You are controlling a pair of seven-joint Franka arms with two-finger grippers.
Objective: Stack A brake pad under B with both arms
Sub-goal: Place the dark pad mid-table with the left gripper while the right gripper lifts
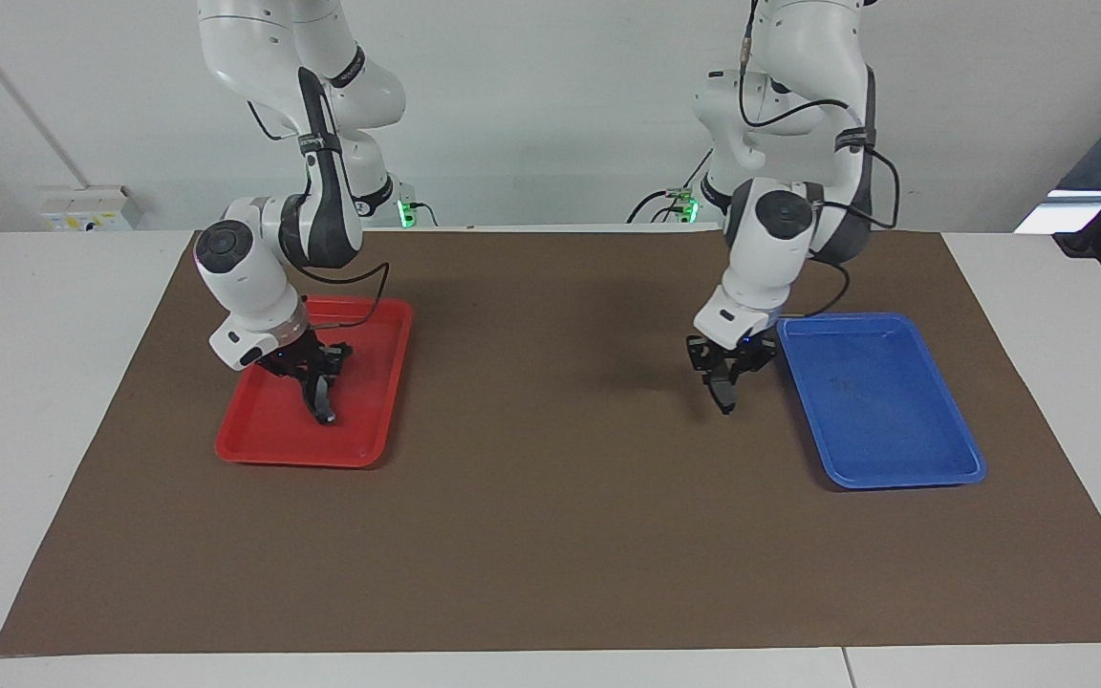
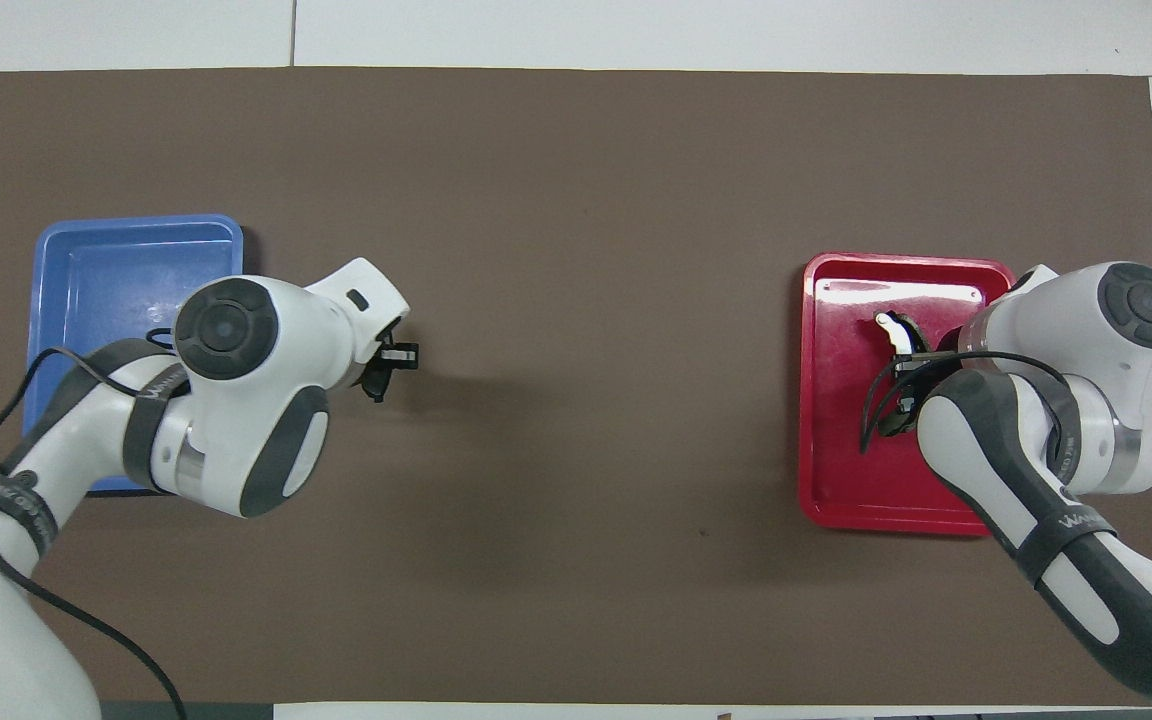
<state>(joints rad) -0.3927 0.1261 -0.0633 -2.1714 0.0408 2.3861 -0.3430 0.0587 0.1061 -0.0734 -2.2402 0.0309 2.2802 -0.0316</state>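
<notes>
Hanging pinched in left gripper [image 1: 724,387], short black A brake pad [image 1: 723,394] over brown mat [image 1: 550,535], beside blue tray [image 1: 895,468]. Longer pad B [image 1: 319,394] clamped in right gripper [image 1: 313,380], down in red tray [image 1: 264,444].

A matt brown mat [image 1: 550,535] with a slightly fibrous, paper-like or felt-like look covers the smooth white table top [image 1: 53,382]. The red rectangular tray [image 1: 264,441] and the blue rectangular tray [image 1: 895,449] look like moulded plastic, smooth and glossy, with pale highlights on their floors. The arms wear smooth, semi-gloss white plastic-looking shells with dark grey matt panels, and the black pieces at the left gripper [image 1: 724,387] and right gripper [image 1: 319,397] look matt.
</notes>
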